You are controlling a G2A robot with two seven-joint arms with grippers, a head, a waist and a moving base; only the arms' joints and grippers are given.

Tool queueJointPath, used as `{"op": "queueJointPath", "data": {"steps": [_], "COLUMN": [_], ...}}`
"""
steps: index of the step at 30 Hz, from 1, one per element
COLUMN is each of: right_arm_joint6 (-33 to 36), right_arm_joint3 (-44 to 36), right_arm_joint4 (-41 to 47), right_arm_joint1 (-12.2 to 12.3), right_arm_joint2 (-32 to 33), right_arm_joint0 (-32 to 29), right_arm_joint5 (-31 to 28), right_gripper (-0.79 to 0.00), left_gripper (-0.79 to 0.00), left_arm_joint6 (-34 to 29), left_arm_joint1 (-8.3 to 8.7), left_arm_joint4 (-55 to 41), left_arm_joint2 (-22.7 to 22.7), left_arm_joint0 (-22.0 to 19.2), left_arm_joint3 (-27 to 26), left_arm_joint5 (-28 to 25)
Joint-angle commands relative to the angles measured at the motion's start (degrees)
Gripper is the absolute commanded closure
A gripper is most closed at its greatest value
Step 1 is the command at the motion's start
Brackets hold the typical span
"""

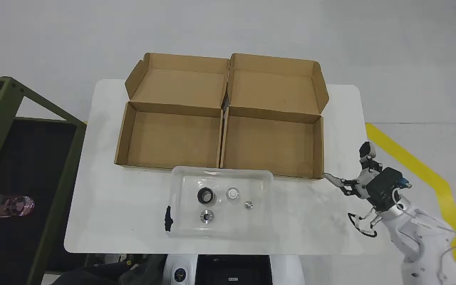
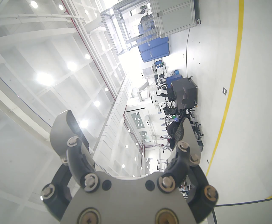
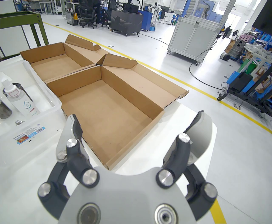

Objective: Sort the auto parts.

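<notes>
Top view: right pincer (image 1: 363, 158) sits at the surface's (image 1: 320, 235) right edge, jaws wide apart, empty. Parts (image 1: 206, 196) lie in the clear bin (image 1: 221, 169), just beside two open boxes (image 1: 171, 139). Left pincer (image 2: 125, 118) is likewise spread and empty, aimed across the room, tilted slightly up.

Left gripper (image 2: 127, 122): metal fingers (image 2: 61, 131) spread wide, black ribbed pads (image 2: 74, 124) facing inward. Behind it: white ceiling with round lights (image 2: 44, 78), aluminium-framed enclosure (image 2: 174, 19), blue cabinets (image 2: 154, 47), black cart (image 2: 184, 93), curved yellow floor line (image 2: 231, 84).
</notes>
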Motion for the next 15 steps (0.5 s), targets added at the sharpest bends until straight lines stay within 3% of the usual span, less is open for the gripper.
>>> {"op": "queueJointPath", "data": {"steps": [1,15], "right_arm_joint6": [0.0,3.1], "right_arm_joint3": [0.0,-0.4], "right_arm_joint4": [0.0,1.3], "right_arm_joint1": [0.0,0.2], "right_arm_joint2": [0.0,-2.4], "right_arm_joint0": [0.0,0.8], "right_arm_joint5": [0.0,-2.2], "right_gripper": [-0.785,-0.785], "left_gripper": [-0.785,-0.785], "left_arm_joint6": [0.0,0.0], "left_arm_joint1": [0.00,0.00], "left_arm_joint4": [0.0,0.0], "left_arm_joint2": [0.0,0.0], "left_arm_joint0": [0.0,0.0], "left_arm_joint3": [0.0,0.0], "left_arm_joint5": [0.0,0.0]}}
